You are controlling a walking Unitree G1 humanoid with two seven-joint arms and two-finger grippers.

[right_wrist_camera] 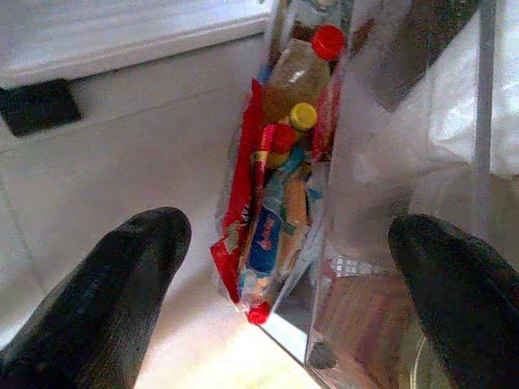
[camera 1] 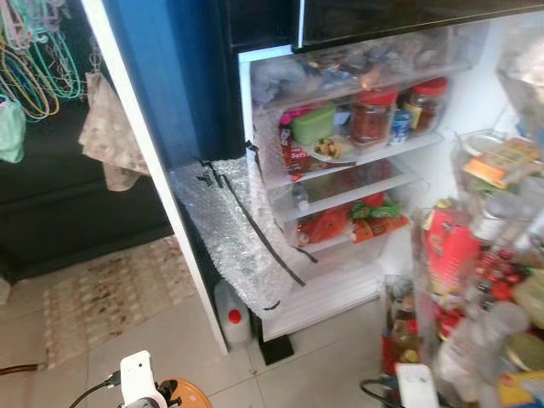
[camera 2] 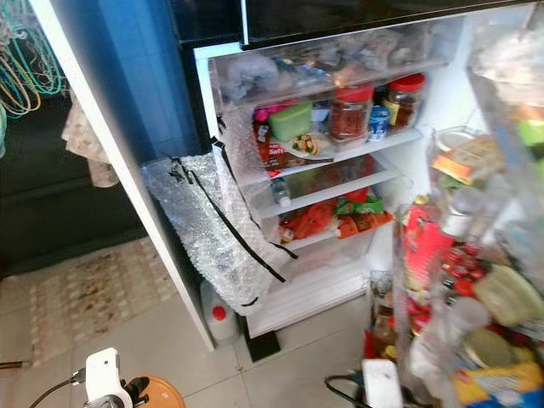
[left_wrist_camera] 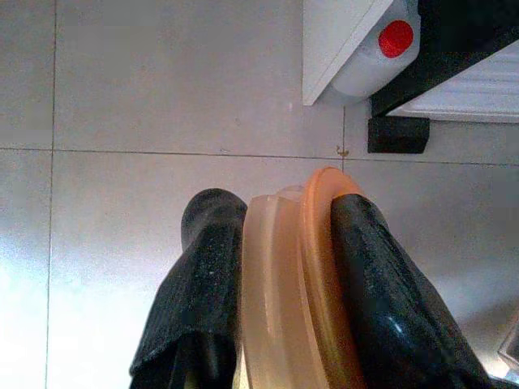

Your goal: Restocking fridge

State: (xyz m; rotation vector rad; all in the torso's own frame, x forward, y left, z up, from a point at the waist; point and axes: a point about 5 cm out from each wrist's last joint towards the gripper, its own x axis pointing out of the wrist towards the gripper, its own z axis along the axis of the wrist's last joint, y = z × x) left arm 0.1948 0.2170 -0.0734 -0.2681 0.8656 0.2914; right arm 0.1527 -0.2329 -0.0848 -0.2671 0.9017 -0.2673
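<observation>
Left claw (left_wrist_camera: 280,267) clamped on something between its fingers; right claw (right_wrist_camera: 284,275) spread wide.

The fridge (camera 1: 357,170) was cut off along the top and right edges of the head views, and its door shelves (camera 1: 484,280) were a blur of packets and bottles too smeared to name. The frosted top drawer (camera 2: 323,64) hid its contents. Below the fridge, the left hand (left_wrist_camera: 280,284) ran off the picture's edge — the orange-lidded container (left_wrist_camera: 300,284) it clamped showed just its rim. The white jug (camera 1: 232,319) was half hidden behind the fridge's side panel. The right hand (right_wrist_camera: 284,267) showed mere fingertips — labels between them were unreadable.
</observation>
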